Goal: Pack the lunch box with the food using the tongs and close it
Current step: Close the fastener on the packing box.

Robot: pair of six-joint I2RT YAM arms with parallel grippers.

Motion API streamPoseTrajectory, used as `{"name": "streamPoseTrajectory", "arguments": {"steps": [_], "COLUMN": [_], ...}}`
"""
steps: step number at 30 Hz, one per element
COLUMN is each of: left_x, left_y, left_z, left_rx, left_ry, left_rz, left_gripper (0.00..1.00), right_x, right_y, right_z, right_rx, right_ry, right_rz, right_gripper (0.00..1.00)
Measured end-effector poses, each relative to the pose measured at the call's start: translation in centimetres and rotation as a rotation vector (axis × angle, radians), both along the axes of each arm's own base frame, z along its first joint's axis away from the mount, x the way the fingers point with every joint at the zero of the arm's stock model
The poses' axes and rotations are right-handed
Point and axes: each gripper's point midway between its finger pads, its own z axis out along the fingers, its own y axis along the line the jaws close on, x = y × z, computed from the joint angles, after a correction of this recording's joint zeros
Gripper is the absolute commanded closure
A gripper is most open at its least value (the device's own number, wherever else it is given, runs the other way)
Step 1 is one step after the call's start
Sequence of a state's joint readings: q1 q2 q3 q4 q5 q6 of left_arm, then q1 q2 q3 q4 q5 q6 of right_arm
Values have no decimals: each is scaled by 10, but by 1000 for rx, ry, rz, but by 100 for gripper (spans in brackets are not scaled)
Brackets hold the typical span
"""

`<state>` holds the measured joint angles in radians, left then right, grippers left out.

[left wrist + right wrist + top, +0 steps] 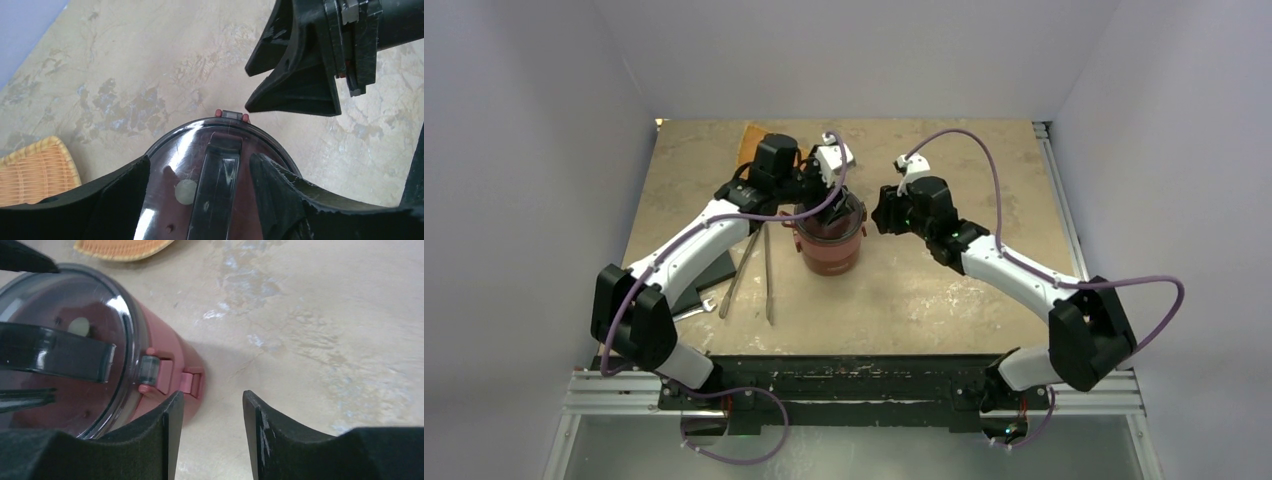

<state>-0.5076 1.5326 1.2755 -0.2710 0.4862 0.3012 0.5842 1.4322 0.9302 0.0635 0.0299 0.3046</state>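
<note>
left tool (pixel 200 167) spread astride lunch box (pixel 167 340) handle (pixel 220 175); right tool (pixel 211 400) spread beside it, seemingly clear.

you have soft, even overhead light in the top view: the table (pixel 924 290) is bright mid-frame, the walls are grey, and shadows are faint. in the left wrist view white glare streaks cross the clear lid (pixel 175 150), and the left gripper (pixel 200 159) along the lower edge is near-black and soft. in the right wrist view a highlight rims the lid at left and pale sheen patches the tabletop.
</note>
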Motion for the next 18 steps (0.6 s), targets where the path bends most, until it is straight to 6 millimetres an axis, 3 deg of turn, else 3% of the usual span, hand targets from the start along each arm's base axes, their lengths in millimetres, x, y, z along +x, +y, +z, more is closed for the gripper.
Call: {"name": "streamPoseTrajectory", "arguments": {"steps": [7,8,11,14,18], "left_x": [-7,-9,-11,-8,-4], "left_y": [10,14,28,51,91], "left_z": [46,55,78,96,99], "left_rx": [-72,-88,-142,-217,-328], "left_ry": [-56,-65,-76,-45,48], "left_rz": [52,60,108,213,435], "left_gripper": [21,21,21,21,18], "right_x": [-3,-3,-4,-10,-19], "right_y": [-31,-33,-35,-33,-25], "right_z": [20,25,51,83,129], "right_rx": [-36,-36,2,53,162], "right_ry": [-16,-24,-71,-145,-256], "right_rz": [-125,-135,-140,-108,-49], "right_gripper": [49,42,29,26,22]}}
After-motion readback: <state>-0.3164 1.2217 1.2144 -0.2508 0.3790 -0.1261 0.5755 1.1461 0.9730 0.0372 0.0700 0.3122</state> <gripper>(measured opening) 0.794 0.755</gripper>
